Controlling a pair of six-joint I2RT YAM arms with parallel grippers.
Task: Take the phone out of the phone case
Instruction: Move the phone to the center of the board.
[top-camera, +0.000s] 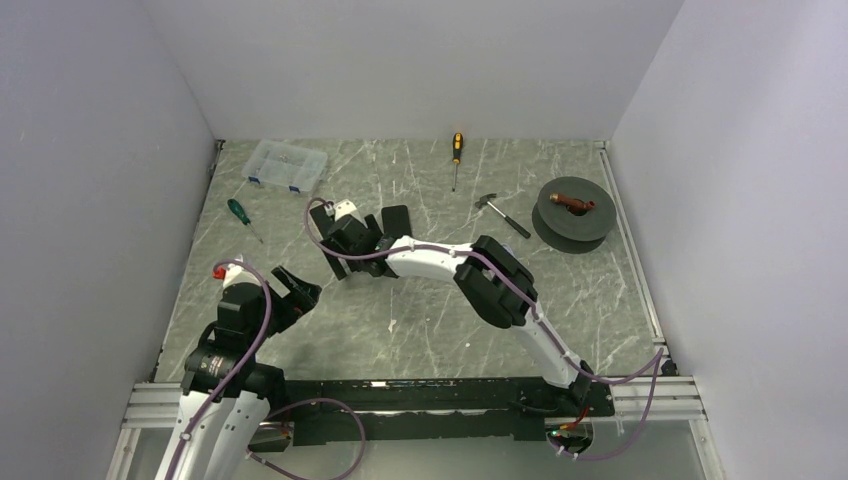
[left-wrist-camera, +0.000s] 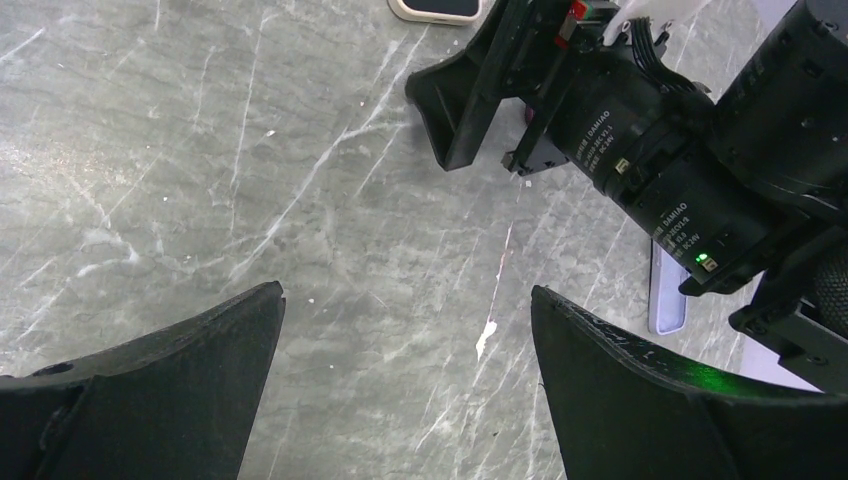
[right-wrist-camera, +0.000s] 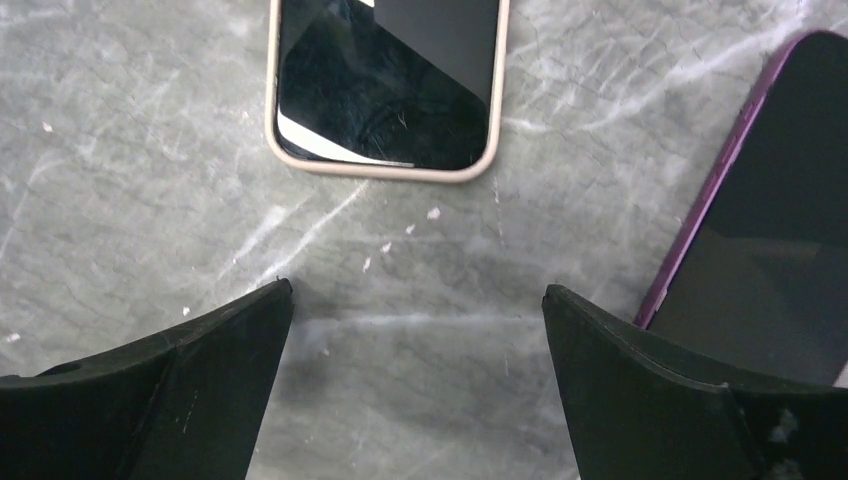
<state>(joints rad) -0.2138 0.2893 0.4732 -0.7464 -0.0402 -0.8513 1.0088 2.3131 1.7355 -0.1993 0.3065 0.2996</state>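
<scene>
Right wrist: right end effector (right-wrist-camera: 415, 300) spread, empty, above bench (right-wrist-camera: 120, 150).
Phone case (right-wrist-camera: 385, 90) at 12 o'clock, purple phone (right-wrist-camera: 770, 200) at 2; rightward drift could grab the wrong one.

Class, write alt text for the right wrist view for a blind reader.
The open right gripper hovers above a grey marble-patterned table. A dark-screened phone in a beige case lies ahead; a purple-edged dark phone lies at right.

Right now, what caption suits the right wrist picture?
Open right gripper above the table, a beige-rimmed phone ahead, a purple-edged phone nearby.
</scene>
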